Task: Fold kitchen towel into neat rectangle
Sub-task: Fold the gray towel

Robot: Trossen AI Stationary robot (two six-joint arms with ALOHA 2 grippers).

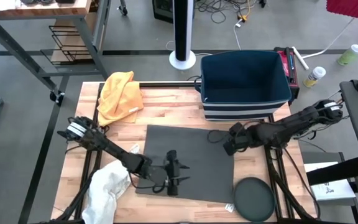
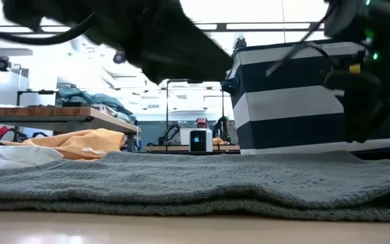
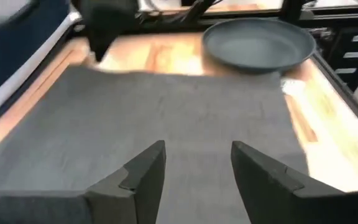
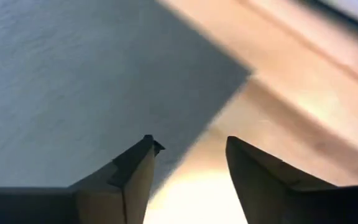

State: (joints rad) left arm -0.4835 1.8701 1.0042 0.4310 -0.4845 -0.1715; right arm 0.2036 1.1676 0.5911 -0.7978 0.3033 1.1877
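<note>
Towel (image 1: 194,163) lies flat mid-table, already doubled per the low view. Left gripper (image 1: 172,172) sits over its middle, right gripper (image 1: 232,142) over the far-right corner; both parted, holding nothing, likely just released.

Towel (image 1: 194,158) in front of bin (image 1: 244,84), left of pan (image 1: 254,199)

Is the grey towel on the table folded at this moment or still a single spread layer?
Folded. The grey towel shows two stacked layers along its near edge in the low view.
</note>
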